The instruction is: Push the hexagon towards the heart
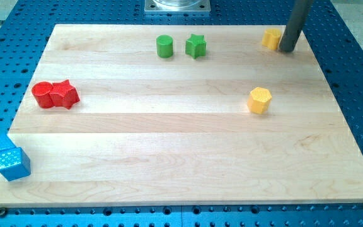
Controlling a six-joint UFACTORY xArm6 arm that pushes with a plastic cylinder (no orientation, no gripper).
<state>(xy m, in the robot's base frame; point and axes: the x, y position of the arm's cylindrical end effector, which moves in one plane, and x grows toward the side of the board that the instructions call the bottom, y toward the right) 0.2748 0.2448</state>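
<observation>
Since this arm carries no pincer at all, nothing can be clenched or released; my tip [287,50] only shoves. It rests at the far right of the worktop [169,157], touching or just beside a yellow block [271,38] whose shape is partly hidden, possibly the heart. The yellow hexagon [259,99] sits nearer, right of centre, well apart from everything else. It looks like a small, rigid, light plastic piece that should slide easily on smooth wood and may spin if struck off-centre. I judge the best contact is a flat face on its near side, square on. The green cylinder [164,46] and green star [195,45] lie far centre.
</observation>
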